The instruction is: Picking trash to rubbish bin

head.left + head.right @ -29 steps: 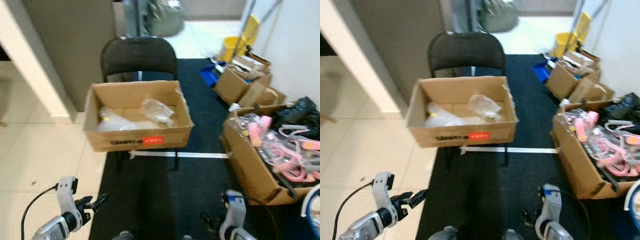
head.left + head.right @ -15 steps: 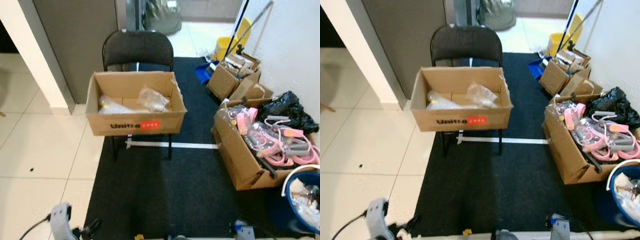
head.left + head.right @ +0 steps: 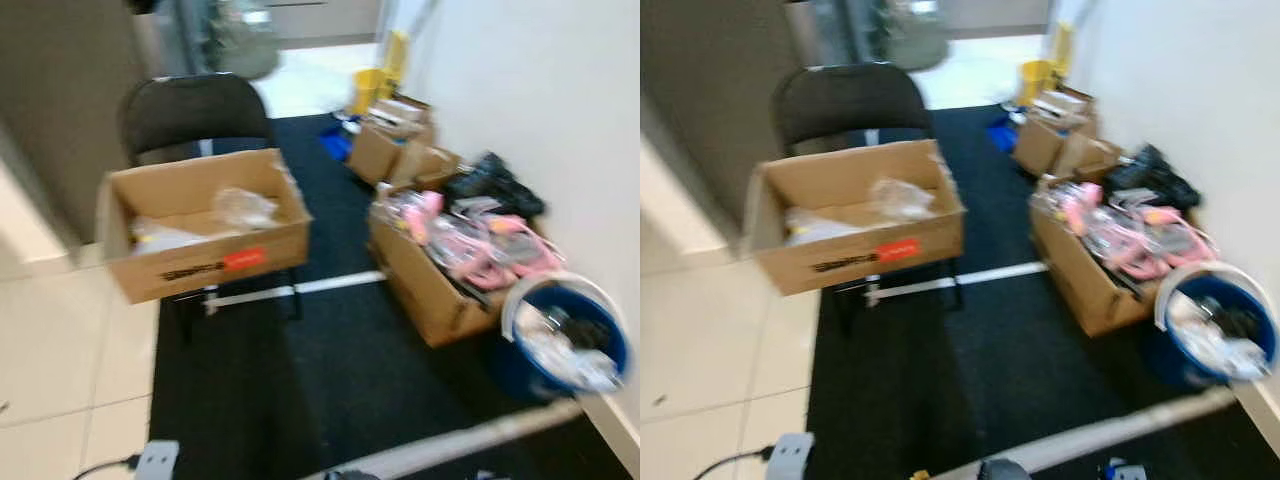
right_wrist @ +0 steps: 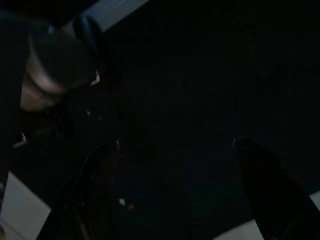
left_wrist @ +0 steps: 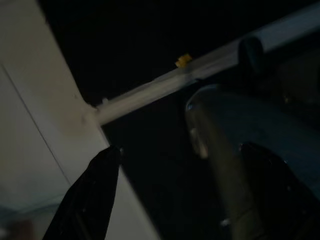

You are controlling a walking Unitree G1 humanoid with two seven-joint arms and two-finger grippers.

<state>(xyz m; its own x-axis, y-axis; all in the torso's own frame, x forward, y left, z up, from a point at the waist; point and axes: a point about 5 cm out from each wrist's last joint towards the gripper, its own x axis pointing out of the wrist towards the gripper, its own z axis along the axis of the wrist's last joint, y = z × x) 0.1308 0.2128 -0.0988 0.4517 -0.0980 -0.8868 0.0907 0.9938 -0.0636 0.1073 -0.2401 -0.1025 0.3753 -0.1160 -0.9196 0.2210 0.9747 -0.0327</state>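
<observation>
Head views: our camera has swung right since a moment ago; the blue bin (image 3: 566,345) now sits near right, the trash box (image 3: 200,235) far left. Wrist views: left gripper (image 5: 175,195) and right gripper (image 4: 175,190) hang spread, empty.

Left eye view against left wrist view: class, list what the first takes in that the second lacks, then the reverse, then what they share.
Left eye view adds: a brown cardboard box holding clear plastic wrappers, resting on a black folding chair; an open carton of pink items; a blue round bucket with a white rim.
Left wrist view adds: the left gripper, its black fingers spread apart, and a small yellow scrap.
Shared: black carpet, pale floor tiles, and the white strip at the carpet's edge.
</observation>
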